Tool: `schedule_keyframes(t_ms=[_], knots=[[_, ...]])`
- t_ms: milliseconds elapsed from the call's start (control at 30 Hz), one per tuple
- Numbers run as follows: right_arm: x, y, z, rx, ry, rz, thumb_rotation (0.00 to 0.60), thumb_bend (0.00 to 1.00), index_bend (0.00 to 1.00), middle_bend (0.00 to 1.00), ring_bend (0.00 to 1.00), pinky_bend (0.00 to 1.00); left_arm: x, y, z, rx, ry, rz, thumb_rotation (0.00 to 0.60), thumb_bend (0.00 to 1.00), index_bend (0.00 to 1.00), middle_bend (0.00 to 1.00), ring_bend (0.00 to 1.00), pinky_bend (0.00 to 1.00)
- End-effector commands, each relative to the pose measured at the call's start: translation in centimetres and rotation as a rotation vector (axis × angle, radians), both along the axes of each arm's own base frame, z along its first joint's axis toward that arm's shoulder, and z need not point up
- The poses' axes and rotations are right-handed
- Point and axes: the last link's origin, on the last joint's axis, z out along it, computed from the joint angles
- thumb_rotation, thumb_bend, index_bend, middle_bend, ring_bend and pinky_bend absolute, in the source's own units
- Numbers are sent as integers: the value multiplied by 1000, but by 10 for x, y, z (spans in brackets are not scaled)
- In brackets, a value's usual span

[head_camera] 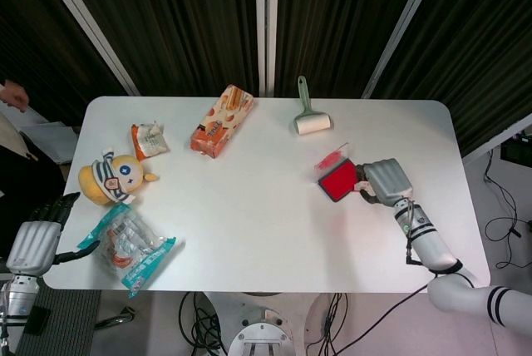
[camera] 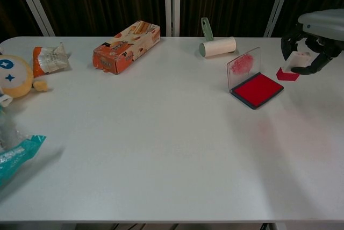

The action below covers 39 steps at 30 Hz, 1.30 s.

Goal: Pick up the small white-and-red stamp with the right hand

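The small white-and-red stamp [camera: 299,59] hangs above the table at the far right of the chest view, tilted, with its red end [camera: 287,74] pointing down and left. My right hand [camera: 316,32] grips the stamp's white body from the side. In the head view the right hand [head_camera: 385,181] sits just right of the open red ink pad [head_camera: 338,180], and the fingers mostly cover the stamp. The ink pad [camera: 257,90] lies on the table with its clear lid standing up. My left hand [head_camera: 35,238] hangs beside the table's left edge, fingers apart, holding nothing.
A lint roller [camera: 217,46] lies behind the ink pad. An orange biscuit box [camera: 126,46], a small snack packet [camera: 51,58], a yellow plush toy [camera: 13,77] and a teal bag [head_camera: 129,248] occupy the left half. A person [head_camera: 12,98] stands at the far left.
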Motion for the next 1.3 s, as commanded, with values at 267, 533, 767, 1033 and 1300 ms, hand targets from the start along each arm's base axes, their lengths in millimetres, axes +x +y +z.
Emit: schedule_keyframes(t_ms=[267,533,767,1033,1300], knots=[[-36,41,-40,79,8,-8,600,401,599,562,835,1000,-5,-5,4,15,1,18,130,86,42,118,109,191],[-44,46,-52,86,29,1,600,401,602,561,835,1000,-6,-4,4,28,-10,12,127,86,42,118,109,191],[-47,45,-57,97,30,-16,600,400,580,537,834,1000,-8,-4,4,25,-11,15,128,86,42,118,109,190],[-48,44,-58,109,34,-15,600,382,439,483,833,1000,-9,-4,5,28,-11,21,136,92,42,118,109,191],[-48,46,-55,131,40,-12,600,357,223,367,831,1000,-9,-3,5,29,-10,19,170,105,42,118,109,191]])
